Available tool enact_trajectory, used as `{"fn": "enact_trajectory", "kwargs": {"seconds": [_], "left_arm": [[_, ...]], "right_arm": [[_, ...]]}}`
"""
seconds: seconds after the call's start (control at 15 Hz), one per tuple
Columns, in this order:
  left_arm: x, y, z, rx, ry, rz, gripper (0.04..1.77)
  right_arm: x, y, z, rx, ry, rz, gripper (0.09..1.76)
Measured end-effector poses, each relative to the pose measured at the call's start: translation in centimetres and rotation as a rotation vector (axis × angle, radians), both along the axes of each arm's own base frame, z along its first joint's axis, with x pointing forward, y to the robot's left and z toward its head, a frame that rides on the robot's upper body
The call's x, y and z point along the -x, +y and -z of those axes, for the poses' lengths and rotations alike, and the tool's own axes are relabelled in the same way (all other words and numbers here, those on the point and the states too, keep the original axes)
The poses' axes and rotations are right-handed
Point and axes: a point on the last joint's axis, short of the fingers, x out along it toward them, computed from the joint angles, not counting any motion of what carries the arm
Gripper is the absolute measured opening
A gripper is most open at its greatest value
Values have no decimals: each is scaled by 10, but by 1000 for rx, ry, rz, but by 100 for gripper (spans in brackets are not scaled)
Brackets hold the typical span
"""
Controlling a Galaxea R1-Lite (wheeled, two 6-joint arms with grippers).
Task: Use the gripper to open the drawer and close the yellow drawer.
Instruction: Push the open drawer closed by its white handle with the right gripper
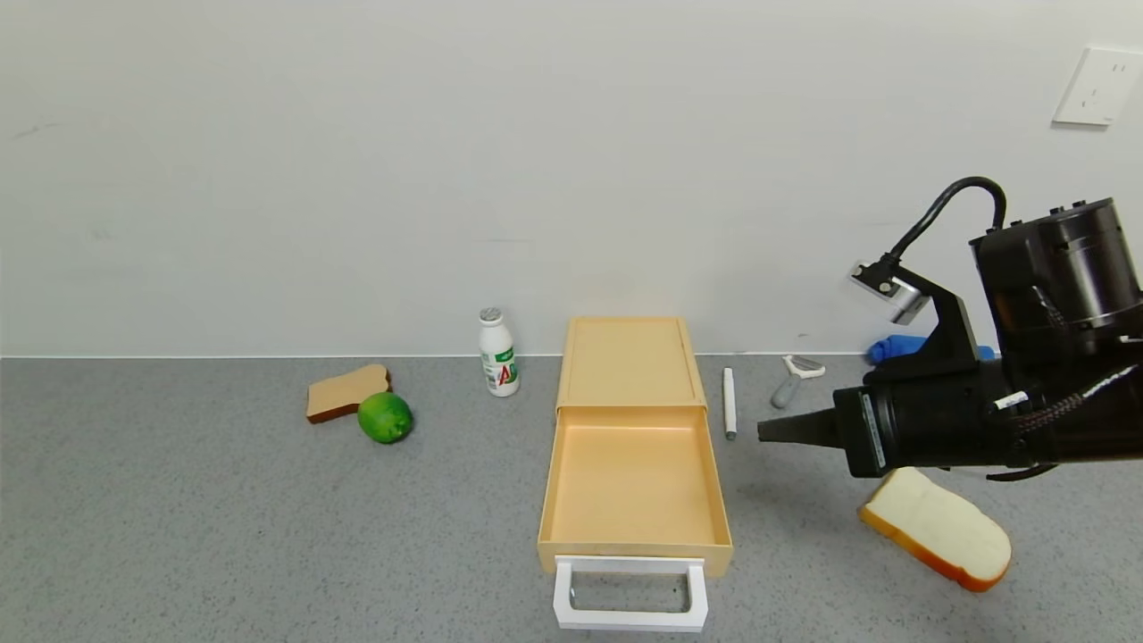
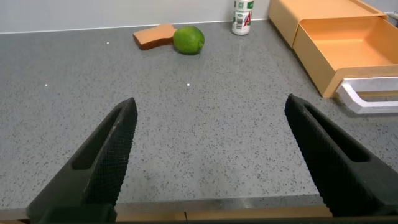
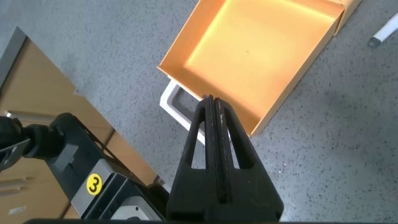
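The yellow drawer [image 1: 632, 487] stands pulled fully out toward the near edge, white handle [image 1: 630, 593] foremost, so the right gripper [image 1: 770, 431], fingers pressed together, hovers to its right, apparently free to push it shut, while the left gripper [image 2: 211, 155] waits spread wide.

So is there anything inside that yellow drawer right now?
No, the yellow drawer is pulled out of its box, and the head view shows only its bare floor, with nothing lying in it.
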Motion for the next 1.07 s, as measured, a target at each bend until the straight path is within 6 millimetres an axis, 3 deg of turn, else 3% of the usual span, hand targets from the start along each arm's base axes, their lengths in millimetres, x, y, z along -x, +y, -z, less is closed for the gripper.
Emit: {"fn": "enact_trajectory", "kwargs": {"seconds": [0.73,1.07], "left_arm": [[0,0,0,0,0,0,172],[0,0,0,0,0,0,172]], "right_arm": [[5,0,-1,-4,-4,-5,11],[11,10,3,8,10,-45,11]]}}
